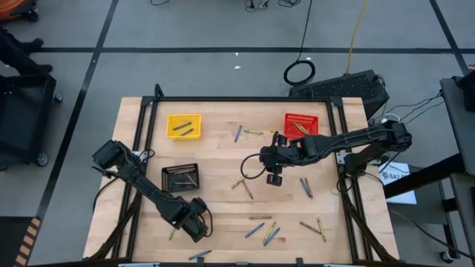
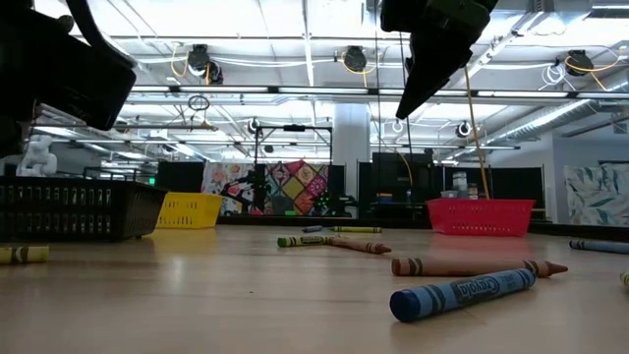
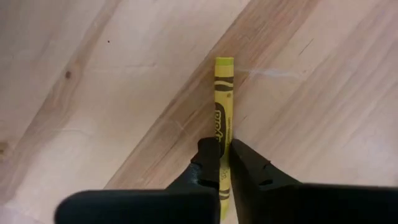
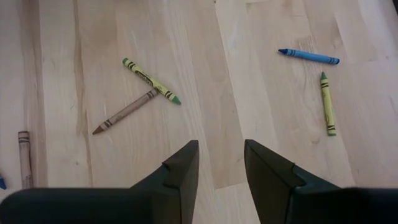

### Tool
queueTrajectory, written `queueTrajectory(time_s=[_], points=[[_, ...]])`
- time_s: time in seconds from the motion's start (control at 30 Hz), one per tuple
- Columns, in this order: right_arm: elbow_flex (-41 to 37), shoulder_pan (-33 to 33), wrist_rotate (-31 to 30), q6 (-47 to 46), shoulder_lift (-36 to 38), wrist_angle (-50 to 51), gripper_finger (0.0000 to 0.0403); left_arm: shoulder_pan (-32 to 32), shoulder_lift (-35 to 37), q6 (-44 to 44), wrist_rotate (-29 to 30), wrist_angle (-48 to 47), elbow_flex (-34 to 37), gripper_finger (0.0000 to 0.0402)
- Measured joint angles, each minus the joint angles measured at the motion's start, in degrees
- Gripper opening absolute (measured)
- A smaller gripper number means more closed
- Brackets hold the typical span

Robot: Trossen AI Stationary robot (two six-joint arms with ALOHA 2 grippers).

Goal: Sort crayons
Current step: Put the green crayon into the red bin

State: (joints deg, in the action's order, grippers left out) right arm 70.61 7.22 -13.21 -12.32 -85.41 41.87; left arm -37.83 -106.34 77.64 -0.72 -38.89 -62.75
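Crayons are partly lost to me from above: my left gripper (image 1: pixel 194 227) sits low at the near edge of the table (image 1: pixel 223 189), and its own body covers whatever lies between its fingers in the high view. My left wrist view settles it, showing the two dark fingers (image 3: pixel 207 165) pinched onto the sides of a yellow crayon (image 3: pixel 223 102) lying flat on the wood, its far end sticking straight out ahead of the fingertips and its near end showing in the gap between them. Whether it has left the table I cannot tell. My right gripper (image 1: pixel 274 174) hangs over the middle of the table with its jaws apart and nothing between them; its wrist view shows a green-tipped yellow crayon (image 4: pixel 151 81) crossing a brown crayon (image 4: pixel 125 112) ahead of it, with a blue crayon (image 4: pixel 309 56) and another green-tipped yellow crayon (image 4: pixel 327 103) off to the other side, all well apart from the fingers. The low view adds a blue crayon in front (image 2: pixel 462 293) resting against a brown one (image 2: pixel 479 265), while both grippers are cut off at its upper edge. The black basket (image 1: pixel 180 176) stands just beside my left arm, and the yellow basket (image 1: pixel 183 125) and red basket (image 1: pixel 300 125) lie farther off.
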Motion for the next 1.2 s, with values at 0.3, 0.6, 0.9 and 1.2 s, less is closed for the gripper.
queueTrajectory(time_s=[0.3, 0.6, 0.9, 1.2], points=[[0.0, 0.0, 0.0, 0.18, 0.0, -0.23, 0.0116, -0.12, 0.22, -0.67, 3.01, -0.46, -1.28, 0.0004], [0.0, -0.02, 7.41, 2.04, 0.0, -2.52, 0.0116, -0.06, 4.77, -4.1, 13.67, 1.72, -2.4, 0.0001], [0.0, 3.08, 25.87, 11.9, -0.02, -12.88, 0.0116, -0.07, 9.54, -9.01, 26.52, 5.37, -2.46, 0.0001], [0.02, 6.04, 28.48, 15.02, -0.02, -19.41, 0.0116, 2.7, 9.68, -26.76, 32.28, 17.38, -2.46, 0.0]])
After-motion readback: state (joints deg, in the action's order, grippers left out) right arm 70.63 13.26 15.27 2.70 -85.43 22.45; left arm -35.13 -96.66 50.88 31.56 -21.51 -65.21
